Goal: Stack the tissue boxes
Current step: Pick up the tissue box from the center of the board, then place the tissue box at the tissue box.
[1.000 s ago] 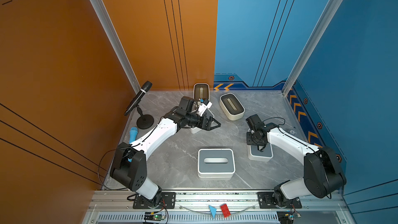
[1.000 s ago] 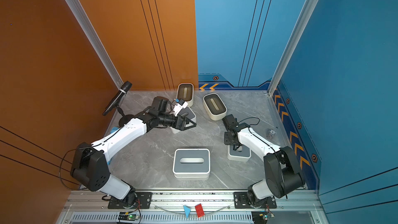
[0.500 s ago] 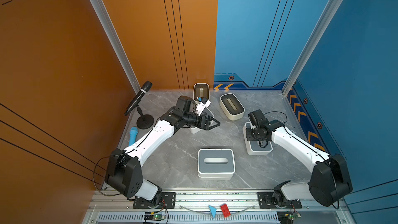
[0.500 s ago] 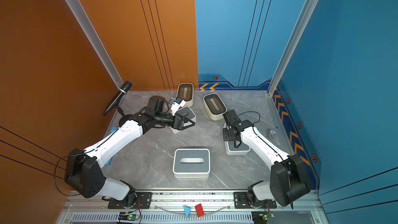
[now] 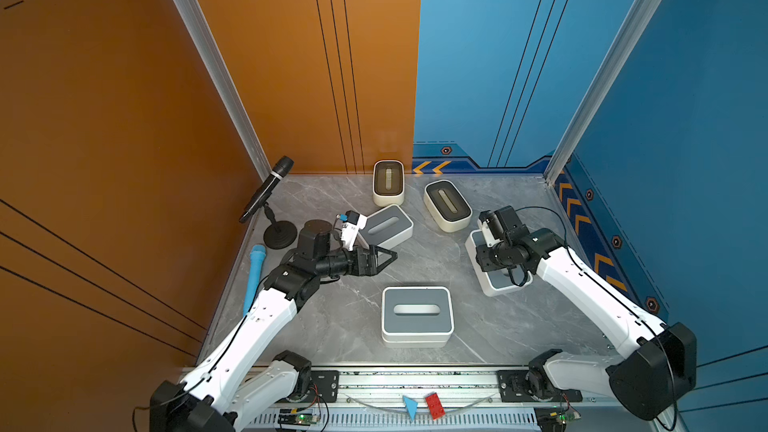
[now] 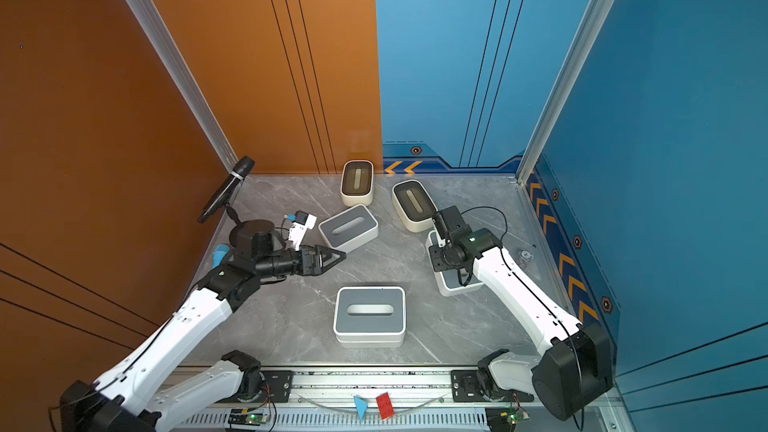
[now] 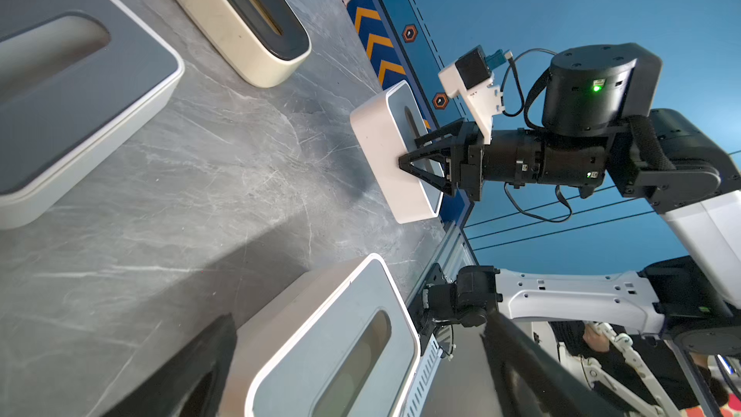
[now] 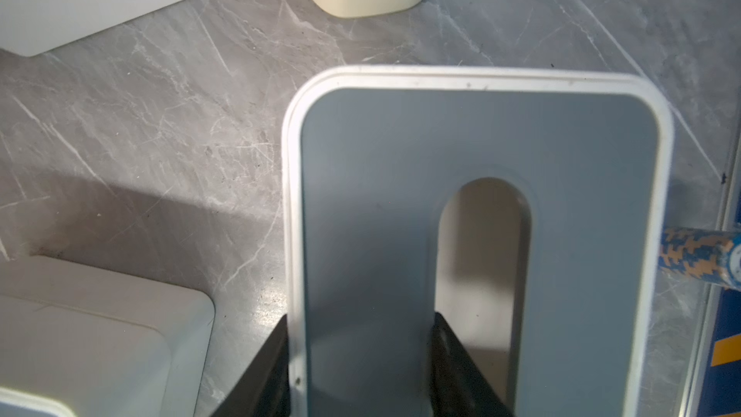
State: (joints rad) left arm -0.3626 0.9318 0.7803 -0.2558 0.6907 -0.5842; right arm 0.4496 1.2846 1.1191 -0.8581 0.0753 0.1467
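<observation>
Tissue boxes lay spread over the desk [image 5: 332, 326], and your right gripper [image 7: 409, 152] had its jaws clamped on the right box [image 5: 498, 284], the grey-lidded one at the desk's right side. One finger sat down in the lid slot and the other outside the wall, as the right wrist view showed. That box was clear of the desk.

Your left gripper [image 5: 384, 259] hovered over bare desk, its jaws wide apart and empty. It hung between the angled box [image 5: 386, 228] behind it and the front box [image 5: 417, 317] near the rail, both grey-lidded. Two brown-lidded ones sat at the rear. The back box [image 5: 388, 182] was close to the wall, and the slanted box [image 5: 446, 205] sat just beside it, near your right gripper's wrist.

On the left edge, a black mic [image 5: 268, 191] stood on its stand. A blue mic [image 5: 254, 276] lay flat beside your left arm.
</observation>
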